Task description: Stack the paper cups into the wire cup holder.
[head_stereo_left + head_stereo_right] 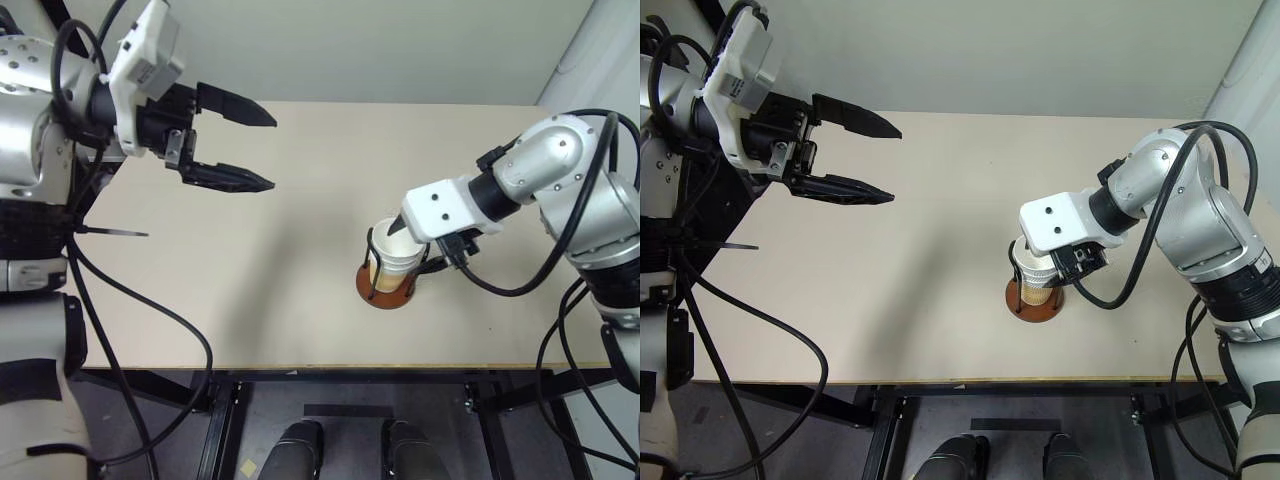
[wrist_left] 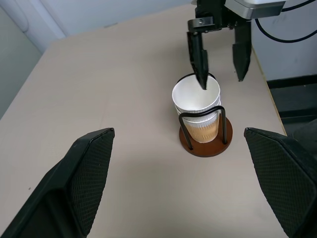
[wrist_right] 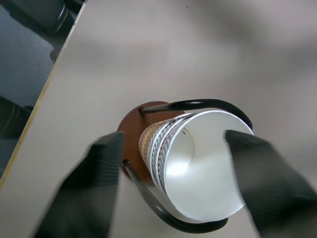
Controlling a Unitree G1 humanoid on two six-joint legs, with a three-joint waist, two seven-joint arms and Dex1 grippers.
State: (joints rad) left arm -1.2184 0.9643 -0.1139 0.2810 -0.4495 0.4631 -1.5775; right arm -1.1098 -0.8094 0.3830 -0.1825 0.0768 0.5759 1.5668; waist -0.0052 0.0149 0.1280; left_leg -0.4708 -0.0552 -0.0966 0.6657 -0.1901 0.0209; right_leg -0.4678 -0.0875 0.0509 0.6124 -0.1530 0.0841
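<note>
Left wrist view: paper cups [image 2: 196, 101] nested upright in wire cup holder [image 2: 205, 141], right gripper [image 2: 219, 52] spread directly above, one finger inside rim; left gripper [image 1: 235, 145] wide, far left.

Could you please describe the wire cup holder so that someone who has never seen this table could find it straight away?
On the beige table, look near its front edge, under the right gripper, whose fingers are spread above it. There stands the wire cup holder: a round reddish-brown base with upright black wire loops, with the nested paper cups standing in it.
</note>
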